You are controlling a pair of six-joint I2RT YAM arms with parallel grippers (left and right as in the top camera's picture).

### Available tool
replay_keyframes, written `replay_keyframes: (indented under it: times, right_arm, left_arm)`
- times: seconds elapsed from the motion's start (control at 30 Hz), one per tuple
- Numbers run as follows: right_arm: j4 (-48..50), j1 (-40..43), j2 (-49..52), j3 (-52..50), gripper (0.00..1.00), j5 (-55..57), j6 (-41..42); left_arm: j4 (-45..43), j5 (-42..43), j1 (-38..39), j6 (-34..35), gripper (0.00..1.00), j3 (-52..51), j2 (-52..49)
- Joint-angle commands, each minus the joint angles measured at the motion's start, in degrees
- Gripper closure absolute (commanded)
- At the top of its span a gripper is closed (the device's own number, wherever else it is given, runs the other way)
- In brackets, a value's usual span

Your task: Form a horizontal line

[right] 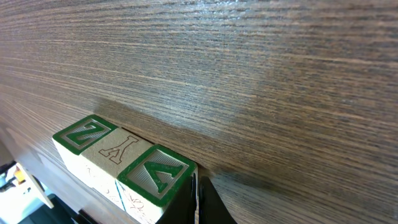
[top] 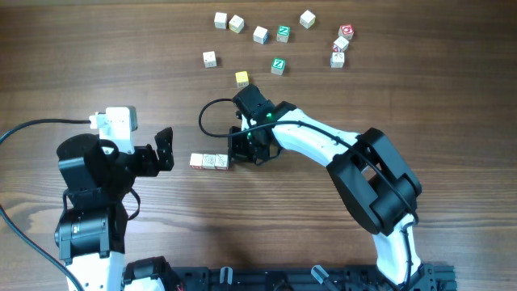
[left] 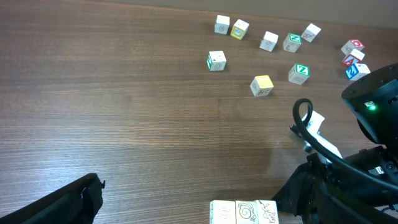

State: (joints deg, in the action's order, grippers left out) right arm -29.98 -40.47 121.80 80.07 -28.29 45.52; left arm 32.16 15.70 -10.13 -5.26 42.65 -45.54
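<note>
At right end of horizontal line, right end effector touching, opening unclear

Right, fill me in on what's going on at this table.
Three small pale wooden letter cubes sit touching in a short straight row on the dark wooden table. The right gripper is down at the row's right end; whether it grips the end cube is unclear. The left gripper hangs open and empty just left of the row. Other loose cubes lie scattered farther back.
</note>
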Motion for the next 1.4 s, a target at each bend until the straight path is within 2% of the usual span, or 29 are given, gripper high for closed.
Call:
replay_keyframes:
  times: [0.0, 0.57, 0.9, 1.37]
  right_arm:
    - [0.2, -0.17, -1.7, 1.25, 0.95, -0.68, -0.79]
    - [-0.15, 0.04, -1.7, 2.58, 0.95, 8.55, -1.84]
    - [-3.58, -0.09, -1.7, 2.58, 0.95, -0.37, -1.99]
    - [-3.5, -0.48, -1.7, 2.58, 0.95, -2.73, -1.97]
  left_arm:
    - [-0.11, -0.35, -0.26, -0.24, 0.0, 0.15, -0.02]
    - [-0.11, -0.35, -0.26, -0.26, 0.0, 0.15, -0.02]
    - [-0.13, -0.35, -0.26, -0.26, 0.0, 0.15, -0.02]
    - [-0.11, -0.35, -0.26, -0.24, 0.0, 0.15, -0.02]
